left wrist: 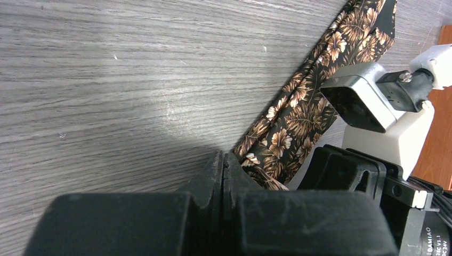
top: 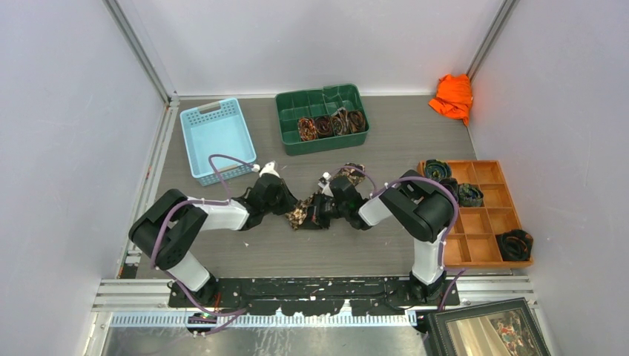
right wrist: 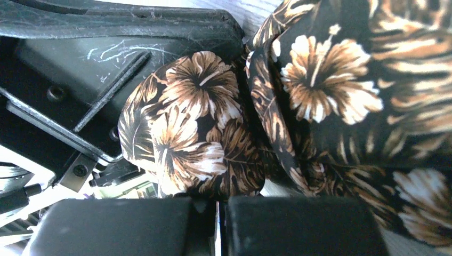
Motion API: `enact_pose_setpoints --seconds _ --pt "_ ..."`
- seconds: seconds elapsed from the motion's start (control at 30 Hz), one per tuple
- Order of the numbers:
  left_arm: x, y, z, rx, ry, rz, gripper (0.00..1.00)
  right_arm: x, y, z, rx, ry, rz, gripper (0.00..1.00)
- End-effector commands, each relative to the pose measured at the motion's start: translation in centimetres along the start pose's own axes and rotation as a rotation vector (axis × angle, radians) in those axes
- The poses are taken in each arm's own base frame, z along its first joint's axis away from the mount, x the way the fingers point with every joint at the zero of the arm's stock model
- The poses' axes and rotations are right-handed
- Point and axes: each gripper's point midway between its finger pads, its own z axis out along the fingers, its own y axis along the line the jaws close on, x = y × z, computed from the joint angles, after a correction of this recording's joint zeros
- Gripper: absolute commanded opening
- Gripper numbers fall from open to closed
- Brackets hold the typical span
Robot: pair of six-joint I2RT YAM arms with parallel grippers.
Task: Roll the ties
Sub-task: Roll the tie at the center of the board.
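Grey wood-grain desk (top: 400,148), plain grey walls (top: 74,111) round it. Far left at the back we see a light blue basket (top: 219,141).

Next comes the left hand (top: 291,208), low over mid-desk and pressed together. In its wrist view the fingertips (left wrist: 209,177) meet with no gap, right at the tie's near end. We cannot tell if any fabric is caught.

The tie (top: 303,215) lies on the desk between the two hands and runs diagonally away toward the right rear. It has a black ground with brown, tan and cream flowers (left wrist: 280,141) and leaves. Its near end is folded over into a rounded bulge (right wrist: 186,138).

The right hand (top: 320,210) sits just beside the left one, at the same end of the tie. Its fingers (right wrist: 298,226) are also pressed together, with the bulge right against the tips. We cannot confirm a pinch there either.

Behind both hands is a green bin (top: 297,101) with a row of coiled ties (top: 331,124).

Readable text in the left wrist view: "DAMIAO" and "DC 24V" on a label (left wrist: 434,240) on the right arm's motor.

In the back right corner lies an orange cloth (top: 453,97). At the right edge a wooden compartment tray (top: 478,221) holds dark coils (top: 469,194) in several cells. Bottom right is a framed picture (top: 486,330).
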Motion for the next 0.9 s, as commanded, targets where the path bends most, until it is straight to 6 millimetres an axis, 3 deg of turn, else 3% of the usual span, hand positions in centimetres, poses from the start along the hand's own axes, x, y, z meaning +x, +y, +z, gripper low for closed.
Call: enact_pose_setpoints --seconds 0.0,0.17,0.33,0.5,0.57,0.63,0.73,0.87 --pt "3.0 3.2 0.0 -0.089 0.089 0.013 0.00 -1.9 3.8 0.6 -0.109 -0.042 -0.059 0.01" --pt "1.2 4.4 -0.6 -0.203 0.047 0.062 0.00 -1.2 3.3 -0.3 -0.076 -0.039 -0.097 0.04" --pt "-3.4 4.1 -1.0 -0.295 -0.036 0.129 0.00 -1.2 3.8 -2.6 -0.009 -0.084 -0.203 0.17" --pt "-8.3 3.2 -1.6 -0.316 -0.109 0.116 0.00 -1.6 5.1 -7.0 0.141 -0.155 -0.375 0.49" --pt "-10.2 2.3 -2.6 -0.312 -0.156 0.119 0.00 -2.0 5.0 -8.9 0.227 -0.189 -0.439 0.70" --pt "-12.6 0.9 -4.6 -0.312 -0.227 0.121 0.00 -2.4 5.1 -10.4 0.290 -0.218 -0.495 0.96" --pt "-14.7 0.1 -8.8 -0.321 -0.316 0.096 0.00 -2.6 5.3 -11.4 0.338 -0.202 -0.578 1.00" --pt "-16.3 -0.1 -16.2 -0.293 -0.471 0.010 0.00 -2.9 5.7 -11.0 0.423 -0.187 -0.705 1.00"
